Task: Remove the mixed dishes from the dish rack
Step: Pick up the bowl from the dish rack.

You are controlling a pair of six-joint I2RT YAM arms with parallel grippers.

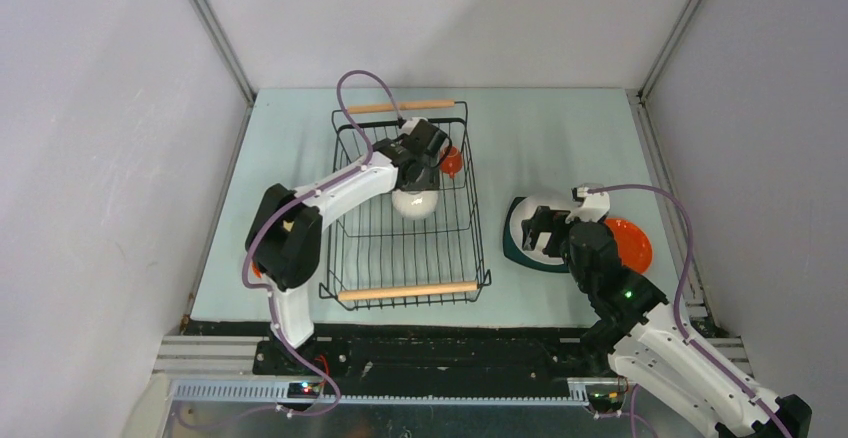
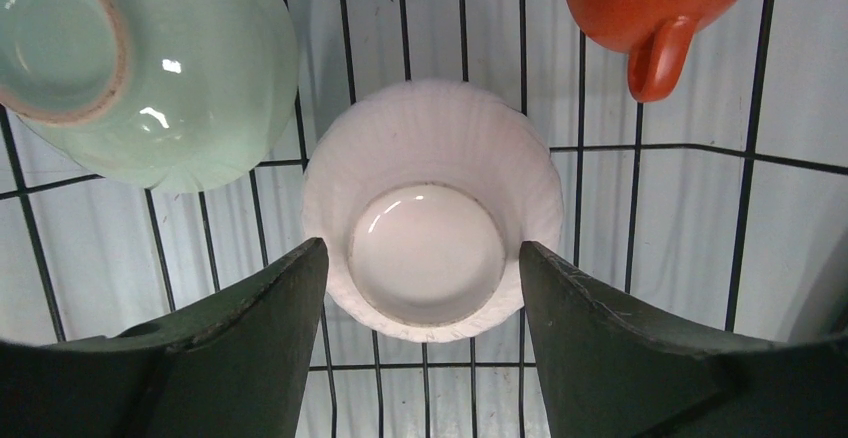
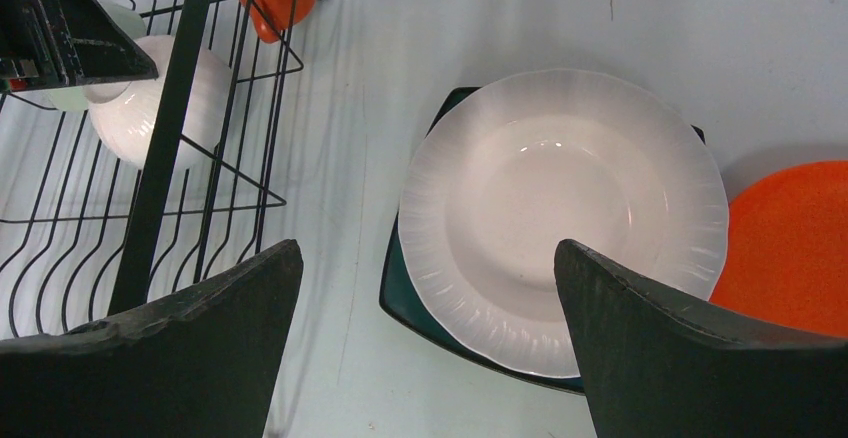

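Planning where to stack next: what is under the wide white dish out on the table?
A dark teal square plate; only its left edge and corners show past the white dish. Its middle is covered, so anything between them cannot be seen.

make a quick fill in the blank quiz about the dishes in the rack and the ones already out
1. The left gripper has its fingers open on either side of an upturned bowl whose colour is ____.
2. The cup in the dish rack is ____ in colour.
3. On the table, the wide white dish rests on a square plate coloured dark ____.
4. The pale green bowl lies ____ down, foot ring showing.

Missing words: white; orange; teal; upside
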